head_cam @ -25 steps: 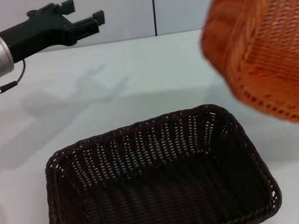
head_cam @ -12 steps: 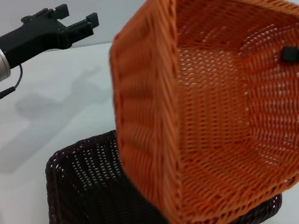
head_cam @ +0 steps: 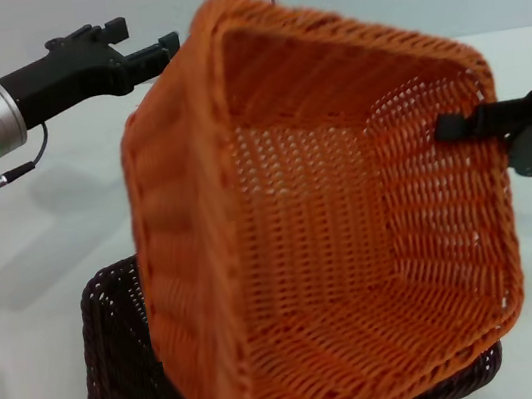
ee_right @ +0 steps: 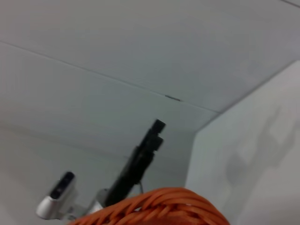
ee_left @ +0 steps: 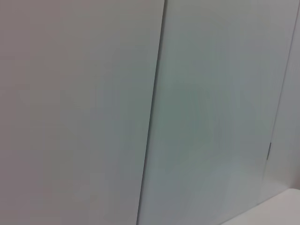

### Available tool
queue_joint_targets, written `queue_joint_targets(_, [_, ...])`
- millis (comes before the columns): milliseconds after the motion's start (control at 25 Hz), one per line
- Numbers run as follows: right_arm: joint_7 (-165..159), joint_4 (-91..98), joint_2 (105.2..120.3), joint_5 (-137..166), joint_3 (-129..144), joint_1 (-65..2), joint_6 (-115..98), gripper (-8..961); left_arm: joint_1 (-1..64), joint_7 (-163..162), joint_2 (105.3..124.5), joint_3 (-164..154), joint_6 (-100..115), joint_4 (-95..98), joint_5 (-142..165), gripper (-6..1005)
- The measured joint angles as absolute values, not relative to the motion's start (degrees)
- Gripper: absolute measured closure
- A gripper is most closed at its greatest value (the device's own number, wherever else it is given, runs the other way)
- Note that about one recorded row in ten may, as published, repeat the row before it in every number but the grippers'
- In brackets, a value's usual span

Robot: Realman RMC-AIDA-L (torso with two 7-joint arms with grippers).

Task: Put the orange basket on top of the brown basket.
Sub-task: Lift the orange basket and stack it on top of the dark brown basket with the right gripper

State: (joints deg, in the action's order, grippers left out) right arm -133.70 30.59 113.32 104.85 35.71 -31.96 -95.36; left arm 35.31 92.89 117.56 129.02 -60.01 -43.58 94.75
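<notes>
The orange basket (head_cam: 325,251) hangs in the air, tipped so its opening faces me, and covers most of the brown basket (head_cam: 123,384) on the table below. My right gripper (head_cam: 462,125) is shut on the orange basket's right rim. Part of that braided rim also shows in the right wrist view (ee_right: 159,208). My left gripper (head_cam: 139,39) is open and empty, held in the air at the far left, just beside the orange basket's upper left corner. Only the brown basket's left side and a bit of its front right corner show.
The white table (head_cam: 32,257) stretches to the left and behind the baskets, with a pale wall behind it. My left arm (ee_right: 140,159) shows far off in the right wrist view. The left wrist view shows only wall panels and a bit of the table.
The orange basket has swung leftward from the upper right and now hangs over the brown basket, hiding most of it. The left arm has barely moved.
</notes>
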Motion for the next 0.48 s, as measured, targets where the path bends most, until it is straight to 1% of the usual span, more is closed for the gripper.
queue_joint_targets(240, [-135.1,30.7,113.75,107.6,38.7,-32.3,-92.0,787,35.3,93.1,117.51,129.0,-60.0,-43.2,94.7,164])
queue_joint_targets(440, [-134.1,31.0,113.80,107.7,38.5,-31.9,-91.5,778,35.6,93.8,117.54,129.0,-60.0,-42.8,94.7,164])
queue_joint_targets(480, [-133.9,31.0,113.72,107.7,38.5,-31.9,-91.5,737,35.9,94.1,117.52,129.0,-59.9,-42.4,94.7,164])
